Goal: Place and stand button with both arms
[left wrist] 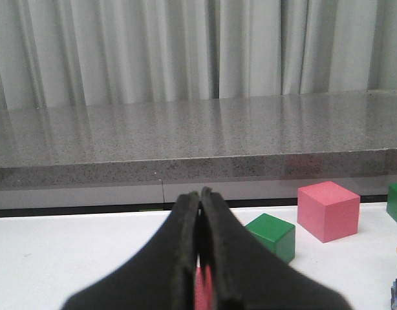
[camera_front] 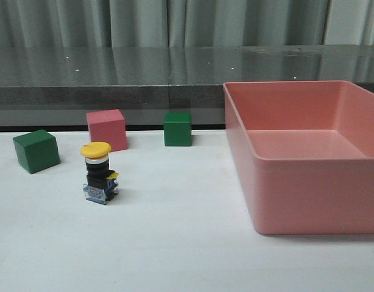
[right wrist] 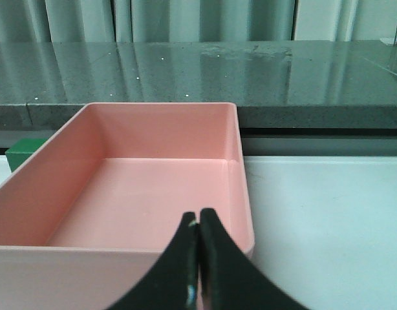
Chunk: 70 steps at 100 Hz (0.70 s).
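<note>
We found the button [camera_front: 98, 172] already upright on the white surface [camera_front: 175, 243], in front of the pink cube [camera_front: 107, 129]. We judged the standing step finished. Both end effectors, left [left wrist: 200, 248] and right [right wrist: 198, 258], were pressed together, empty. Rightward, the pink bin [camera_front: 309, 201] bounded open room; next we would simply stay clear.

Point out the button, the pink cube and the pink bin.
button [camera_front: 97, 149], front view, on its yellow cap
pink cube [camera_front: 106, 129], front view, on its front face
pink bin [camera_front: 309, 194], front view, on its near outer wall
</note>
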Each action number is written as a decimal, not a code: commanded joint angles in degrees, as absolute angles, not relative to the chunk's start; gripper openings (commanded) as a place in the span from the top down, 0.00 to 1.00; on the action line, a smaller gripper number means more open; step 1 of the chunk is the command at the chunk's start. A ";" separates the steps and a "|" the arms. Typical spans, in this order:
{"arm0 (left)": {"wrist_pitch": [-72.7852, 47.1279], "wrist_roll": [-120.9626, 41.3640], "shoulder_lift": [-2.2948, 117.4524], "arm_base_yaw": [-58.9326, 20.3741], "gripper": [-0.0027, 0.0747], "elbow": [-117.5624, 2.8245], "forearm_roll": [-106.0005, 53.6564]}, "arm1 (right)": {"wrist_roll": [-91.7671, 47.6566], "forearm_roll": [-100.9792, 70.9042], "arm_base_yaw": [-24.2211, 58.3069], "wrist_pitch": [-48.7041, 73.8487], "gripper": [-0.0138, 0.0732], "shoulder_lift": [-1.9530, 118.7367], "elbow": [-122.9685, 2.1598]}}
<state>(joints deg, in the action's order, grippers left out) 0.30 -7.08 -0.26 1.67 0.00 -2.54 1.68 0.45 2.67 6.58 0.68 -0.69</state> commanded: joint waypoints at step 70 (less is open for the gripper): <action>5.03 -6.53 -2.08 1.76 0.99 2.52 -3.08 | 2.34 1.59 2.47 -2.21 0.91 -1.04 0.71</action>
<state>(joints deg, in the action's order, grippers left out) 0.30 -7.08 -0.26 1.67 0.00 -2.54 2.44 1.04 2.67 2.78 -0.58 1.37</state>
